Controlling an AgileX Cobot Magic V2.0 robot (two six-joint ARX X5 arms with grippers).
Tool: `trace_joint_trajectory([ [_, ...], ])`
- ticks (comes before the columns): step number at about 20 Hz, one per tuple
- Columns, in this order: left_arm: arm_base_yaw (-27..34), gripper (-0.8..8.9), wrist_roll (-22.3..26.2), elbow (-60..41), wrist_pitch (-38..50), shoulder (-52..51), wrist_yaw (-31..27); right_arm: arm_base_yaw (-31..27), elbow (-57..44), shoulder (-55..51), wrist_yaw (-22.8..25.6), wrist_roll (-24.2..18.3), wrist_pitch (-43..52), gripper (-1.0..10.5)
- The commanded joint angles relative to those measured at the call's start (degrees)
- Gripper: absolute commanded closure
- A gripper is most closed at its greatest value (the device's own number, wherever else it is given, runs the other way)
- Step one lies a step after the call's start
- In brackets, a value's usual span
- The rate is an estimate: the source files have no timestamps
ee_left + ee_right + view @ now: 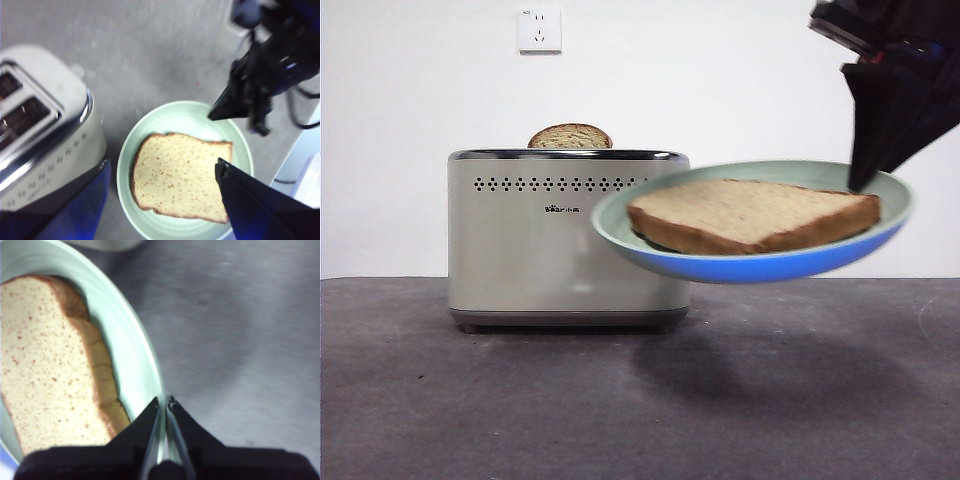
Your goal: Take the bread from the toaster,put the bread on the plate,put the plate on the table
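Right hand (164, 407) pinched on plate (760, 265) rim; plate aloft over tabletop (520, 400), clear of it, beside toaster (565, 235). Bread (750, 213) flat on plate.

Handling, judged: plate stiff, smooth; one-edge grip lets it tip. Bread light, loose, may slide.

Front view alone shows second slice (570, 136) in toaster, plus gap and shadow under plate. Left hand (165, 200) above, spread wide, empty.

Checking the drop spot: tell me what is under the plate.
The plate, pinched at its rim by the right gripper, hangs above bare table with only its shadow beneath. The bread lies on top. The left wrist view cannot see under it.
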Motion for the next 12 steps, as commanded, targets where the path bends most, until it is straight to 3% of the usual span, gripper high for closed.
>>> trace_joint_trajectory([
  [1, -1.0, 4.63, 1.1, 0.2, 1.4, -3.9, -0.1, -2.1, -0.2, 1.8, 0.1, -1.6, -0.9, 9.6],
  [6, -2.2, 4.63, 0.8, 0.2, 5.8, -13.5, 0.0, -6.3, -0.2, 8.4, -0.5, -3.1, -1.1, 9.6],
  [10, -2.6, 4.64, 0.8, 0.2, 8.3, -20.4, -0.2, -6.5, -0.2, 16.6, -0.9, -3.0, 1.7, 9.6],
  [12, -2.6, 4.68, 0.9, 0.2, 8.3, -22.6, -0.3, -6.2, -0.2, 20.5, -5.6, -3.0, 4.3, 9.6],
])
